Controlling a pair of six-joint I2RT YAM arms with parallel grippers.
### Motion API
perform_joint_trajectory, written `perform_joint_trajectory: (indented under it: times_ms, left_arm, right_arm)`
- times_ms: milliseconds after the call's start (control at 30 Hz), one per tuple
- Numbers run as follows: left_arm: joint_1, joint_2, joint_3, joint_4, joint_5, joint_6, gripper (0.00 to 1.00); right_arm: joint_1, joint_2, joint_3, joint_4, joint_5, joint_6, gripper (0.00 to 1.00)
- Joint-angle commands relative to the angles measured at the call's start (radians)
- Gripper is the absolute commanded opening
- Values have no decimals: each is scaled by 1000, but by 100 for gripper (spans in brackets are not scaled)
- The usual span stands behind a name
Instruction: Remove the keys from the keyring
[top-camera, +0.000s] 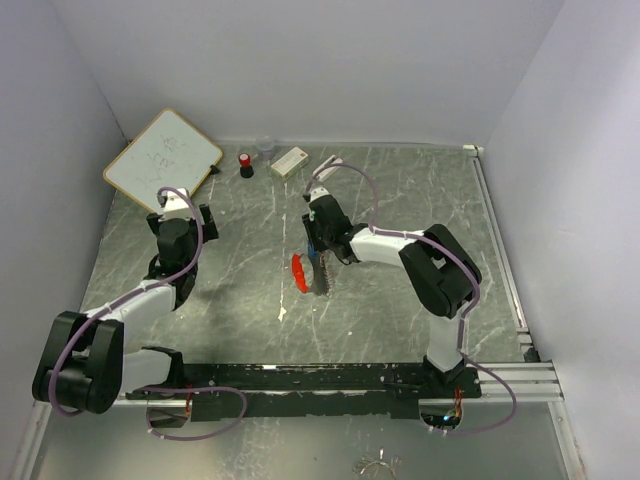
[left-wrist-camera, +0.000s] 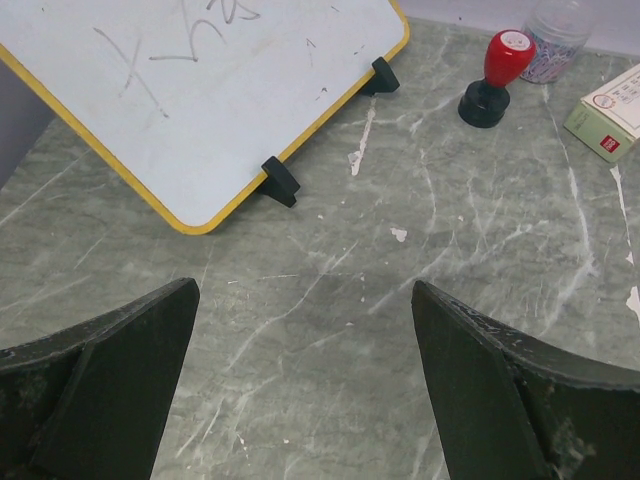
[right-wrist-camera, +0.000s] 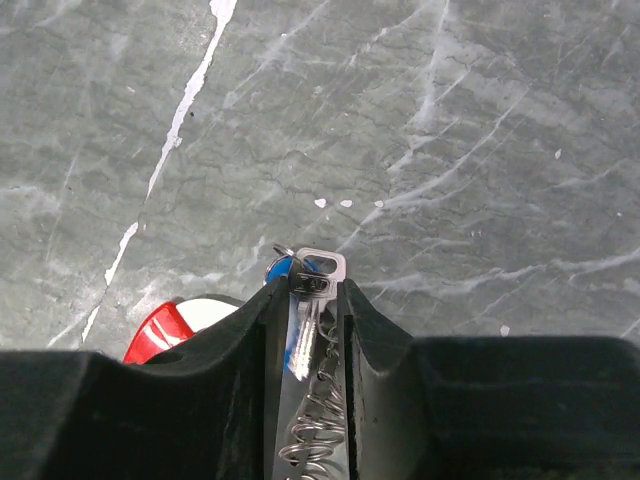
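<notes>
Two black fingers of the right gripper fill the near edge of the right wrist view. They are drawn close together but still part open around the keys.

Keys counted: two.
- One silvery key with a rectangular head juts past the fingertips.
- One blue-headed key shows beside it, against the picture-left finger.

One silvery wire coil runs back through the narrow gap between the fingers. One red keyring lies outside the picture-left finger. Whether it touches that finger or sits just beside it cannot be told, and its link to the keys is hidden. In the top view the keyring sits just beside the fingers, on the side facing the other arm.

The left gripper is released. Its two fingers are spread wide above the grey-green table.

Items beyond its fingertips, all well apart from them:
- one whiteboard on two black feet
- one red-topped stamp
- one clear jar
- one white box
</notes>
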Motion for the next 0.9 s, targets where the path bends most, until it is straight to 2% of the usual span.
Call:
perform_joint_trajectory:
  times_ms: [0,367,533,667,867]
  left_arm:
    - [-5,12,40,8,16,-9,100]
    - [-5,26,48,6,33,-6,99]
    - [-5,24,50,-2,28,-7,100]
    - [-5,23,51,-1,31,-7,100]
    - [-5,27,56,-8,40,-7,100]
  right_arm:
    - [6,22,27,24,-20,-6,26]
    - [5,81,60,23,-29,-13,26]
    - [6,98,91,-10,-44,-15,0]
    - [7,85,88,-29,-42,-14,0]
    - [7,-44,51,-19,-26,-19,0]
